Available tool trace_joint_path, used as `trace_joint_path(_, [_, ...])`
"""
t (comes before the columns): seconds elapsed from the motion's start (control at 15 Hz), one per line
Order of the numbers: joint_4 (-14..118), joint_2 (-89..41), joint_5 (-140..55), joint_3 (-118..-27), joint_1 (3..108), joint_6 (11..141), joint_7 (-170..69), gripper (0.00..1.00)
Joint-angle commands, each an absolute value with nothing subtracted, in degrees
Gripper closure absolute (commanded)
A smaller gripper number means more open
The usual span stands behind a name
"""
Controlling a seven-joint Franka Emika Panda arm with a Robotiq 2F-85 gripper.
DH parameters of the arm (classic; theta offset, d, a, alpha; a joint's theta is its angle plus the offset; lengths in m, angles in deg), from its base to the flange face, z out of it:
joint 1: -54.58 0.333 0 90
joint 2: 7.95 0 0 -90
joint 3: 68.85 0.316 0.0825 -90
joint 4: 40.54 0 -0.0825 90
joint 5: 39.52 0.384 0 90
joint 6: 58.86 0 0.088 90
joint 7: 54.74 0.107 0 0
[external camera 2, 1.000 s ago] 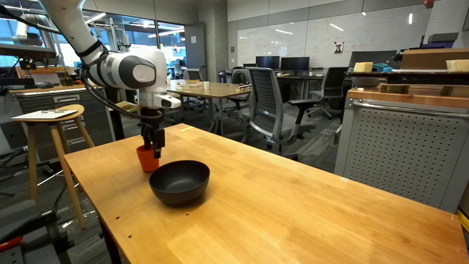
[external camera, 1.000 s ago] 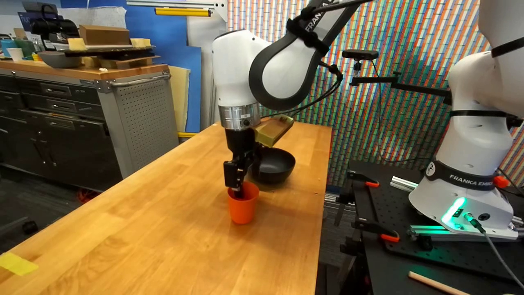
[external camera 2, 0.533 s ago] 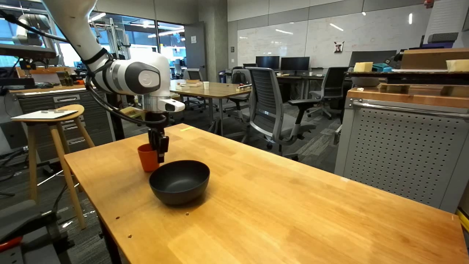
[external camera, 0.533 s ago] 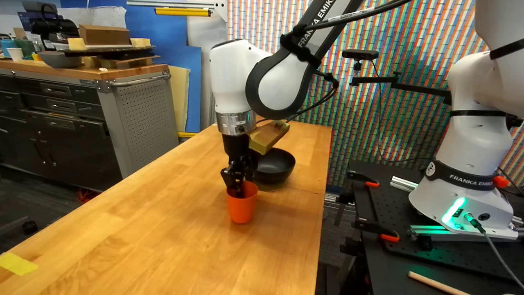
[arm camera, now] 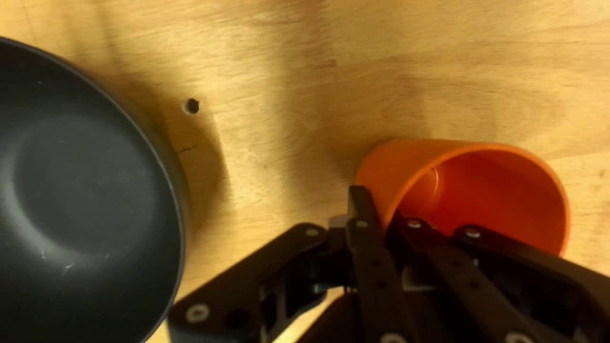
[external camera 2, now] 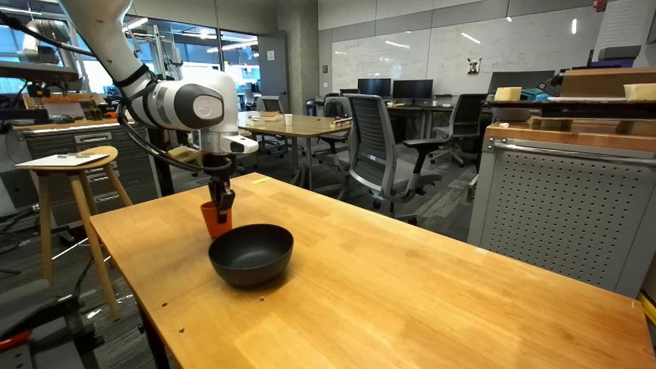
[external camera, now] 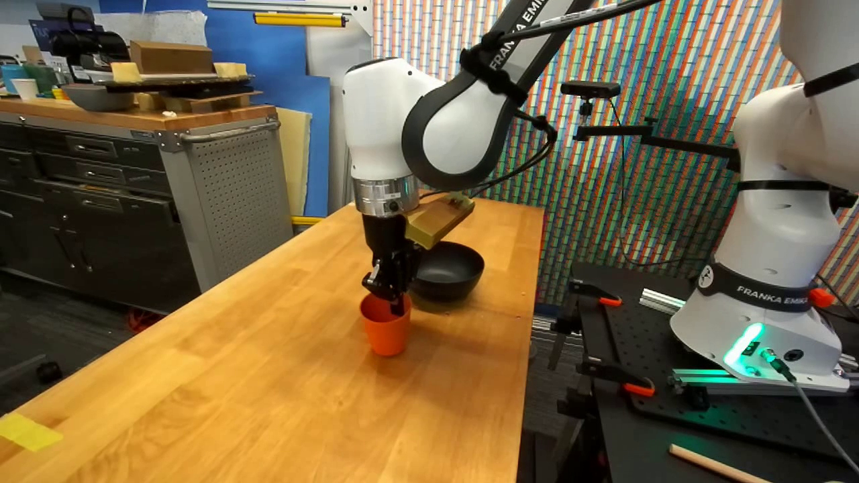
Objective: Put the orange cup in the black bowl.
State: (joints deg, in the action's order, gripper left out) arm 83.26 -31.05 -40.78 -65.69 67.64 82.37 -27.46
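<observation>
Pinching the orange cup [arm camera: 491, 190] by its rim, the gripper [arm camera: 382, 214] has both fingers [arm camera: 360, 202] drawn together on the wall, one outside and one within, between 8 and 9 o'clock of the mouth in the wrist view. The cup, mouth upward, is near but outside the black bowl [arm camera: 86, 190], which lies at its 9 o'clock there; whether the cup's base touches the wooden table [arm camera: 257, 119] cannot be told. A round hole [arm camera: 191, 105] sits near the bowl, between its 1 and 2 o'clock. In an exterior view, the white arm [external camera: 379, 127] hangs from 12 o'clock above the cup, with yellow tape [external camera: 29, 431] between 8 and 9 o'clock of it. In an exterior view, a wooden stool [external camera 2: 105, 152] stands at the cup's 10 o'clock.
</observation>
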Motion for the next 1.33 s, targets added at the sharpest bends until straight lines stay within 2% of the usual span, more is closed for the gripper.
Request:
trace_joint_path(0.0, [85.11, -26.63, -41.20, -67.22, 68.38, 82.07, -25.00, 0.95])
trace_joint_path(0.4, [93.31, -11.41, -50.72, -73.36, 66.91, 82.23, -11.82, 0.96])
trace_joint_path(0.73, [100.83, -2.32, -55.34, -72.93, 59.67, 79.50, -3.37, 0.96])
trace_joint_path(1.27, [103.89, -10.20, -40.50, -72.29, 54.93, 83.32, -16.64, 0.95])
